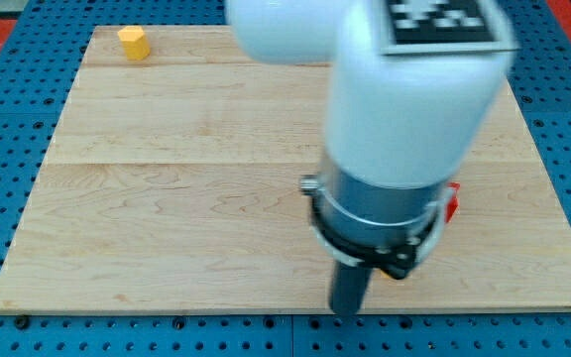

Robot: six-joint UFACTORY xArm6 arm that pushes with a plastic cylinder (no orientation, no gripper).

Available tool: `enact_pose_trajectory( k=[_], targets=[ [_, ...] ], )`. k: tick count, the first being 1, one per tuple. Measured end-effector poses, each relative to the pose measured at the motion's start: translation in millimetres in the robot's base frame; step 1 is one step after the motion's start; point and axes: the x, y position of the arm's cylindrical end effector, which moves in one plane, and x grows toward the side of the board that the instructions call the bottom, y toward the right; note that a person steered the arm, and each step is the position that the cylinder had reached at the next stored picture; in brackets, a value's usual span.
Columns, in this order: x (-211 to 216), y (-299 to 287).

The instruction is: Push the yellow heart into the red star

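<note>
You are looking at a big blue table (8,198) full of little holes, and a wide wood board (167,198) lies flat on it. The next biggest thing is the white arm (404,99), which fills the board's middle and its 1 o'clock side. It has no hand to open or close, so nothing is held; it only has a dark rod (350,288) pointing down. My tip (347,311) sits near the board's edge at about 5 o'clock, and it touches no block. A yellow block (134,43) is far away in the corner at 11 o'clock, all alone. It is too small for you to tell if it is a heart, but another yellow block peeks out from behind the arm, just right of the rod, and I think that is the one you want. A bit of a red block (452,203) peeks out from behind the arm at about 3 o'clock; most of it is hidden, so you cannot see its shape. I think the yellow block by the rod is light and hard, and it should slide easily on the smooth wood. It may also spin or slip off to one side if you push it off centre. You cannot grab it, so put my tip on its near side, right in the middle of that side. Then push slowly toward 1 o'clock, a short way to the red block.
</note>
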Motion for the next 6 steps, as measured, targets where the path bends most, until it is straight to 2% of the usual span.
enact_pose_trajectory(
  k=[1,3,6],
  targets=[
    [-19.5,0.5],
    [-20.3,78.9],
    [-20.3,81.8]
  ],
)
